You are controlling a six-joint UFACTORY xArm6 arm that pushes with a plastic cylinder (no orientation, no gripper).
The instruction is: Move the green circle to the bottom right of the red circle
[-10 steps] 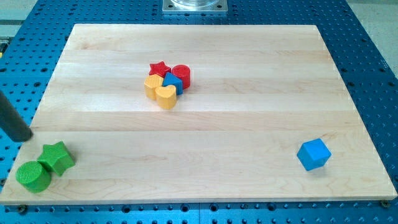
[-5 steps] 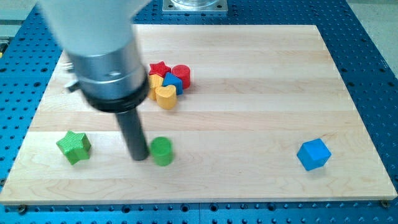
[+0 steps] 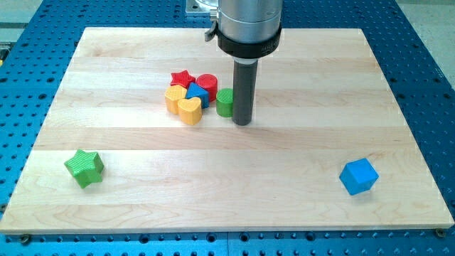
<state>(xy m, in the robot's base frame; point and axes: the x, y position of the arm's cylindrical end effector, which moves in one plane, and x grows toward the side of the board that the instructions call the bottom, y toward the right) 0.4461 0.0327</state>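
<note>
The green circle [image 3: 225, 102] stands just to the lower right of the red circle [image 3: 207, 84], close beside it. My tip [image 3: 242, 122] rests on the board right against the green circle's right side. The red circle is part of a tight cluster with a red star [image 3: 183, 77], a blue block [image 3: 198, 92], a yellow block [image 3: 173, 98] and a yellow heart [image 3: 190, 110].
A green star [image 3: 84, 168] lies near the board's lower left. A blue cube [image 3: 357, 176] lies near the lower right. The wooden board [image 3: 320, 85] sits on a blue perforated table.
The green circle went from the lower left corner across the board up to beside the red circle. My tip moved with it. The green star shifted slightly right early on.
</note>
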